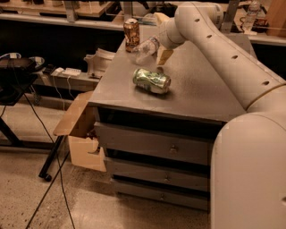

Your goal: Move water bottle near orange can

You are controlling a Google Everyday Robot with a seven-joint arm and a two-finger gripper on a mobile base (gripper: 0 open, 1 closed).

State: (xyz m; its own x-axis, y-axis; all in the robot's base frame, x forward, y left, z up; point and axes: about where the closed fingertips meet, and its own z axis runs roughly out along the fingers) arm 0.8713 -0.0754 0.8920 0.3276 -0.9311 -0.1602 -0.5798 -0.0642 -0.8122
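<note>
Two cans and one bottle occupy the grey tabletop [201, 91] of a drawer cabinet [152, 144] in the centre of the frame. The orange can [131, 34] stands upright at the far left corner of the top, in the upper centre of the frame. The water bottle [144, 48] is just right of and slightly below the orange can, close beside it with a narrow gap. The bottle is tilted, with its neck end pointing up and right toward the gripper [156, 51]. Whether its lower end touches the tabletop cannot be determined. The gripper is at the end of the white arm [223, 53], which enters from the lower right and reaches across the top toward the upper centre. The gripper is open at the neck end of the water bottle; one tan finger [164, 57] points down just right of the bottle. A dented green can [152, 81] lies on its side on the tabletop below the bottle, near it but apart, toward the front edge. A small capped bottle [252, 11] stands on the rear shelf in the upper right. An open cardboard box [78, 129] sits against the left side of the cabinet in the lower left. Black cables [44, 134] run across the speckled floor [27, 197] there.
</note>
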